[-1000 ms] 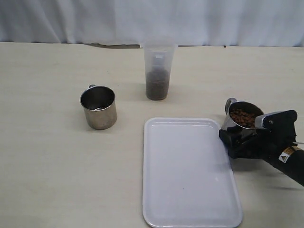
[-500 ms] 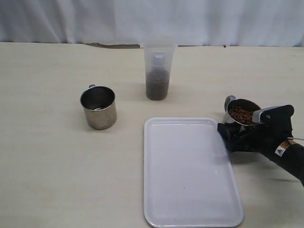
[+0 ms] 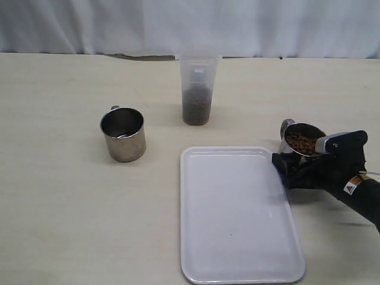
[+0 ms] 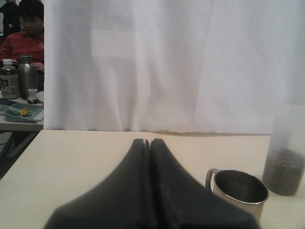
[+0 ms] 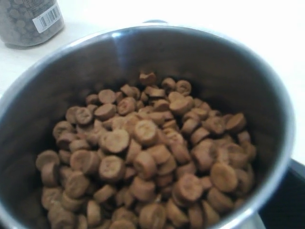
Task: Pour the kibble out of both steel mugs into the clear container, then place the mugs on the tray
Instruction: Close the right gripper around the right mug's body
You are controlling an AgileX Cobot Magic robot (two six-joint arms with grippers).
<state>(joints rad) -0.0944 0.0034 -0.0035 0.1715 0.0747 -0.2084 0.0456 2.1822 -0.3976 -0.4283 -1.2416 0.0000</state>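
Left end effector (image 4: 147,143): fingers pressed fully together, nothing between them. It was out of shot in the exterior view.

Left steel mug (image 3: 123,135): upright on the tabletop (image 3: 59,178), ahead of the left end effector's tips and offset to one side, well apart from the right end effector. Its inside looked bare and shiny.

Clear container (image 3: 196,89): upright, farther out from the left end effector than that mug. The lower part was filled with kibble (image 3: 196,108). It was well apart from the right end effector, off past the tray's far edge.

Tray (image 3: 237,208): flat on the tabletop, its right edge just beside the right end effector's tips. Couldn't tell whether they touched.

Right end effector (image 3: 300,160): clamped around the body of the right steel mug (image 5: 205,57), which was tilted, with the rim leaning toward the arm. That mug was loaded with kibble, piled well below the rim, and its handle sat on the side away from the end effector.
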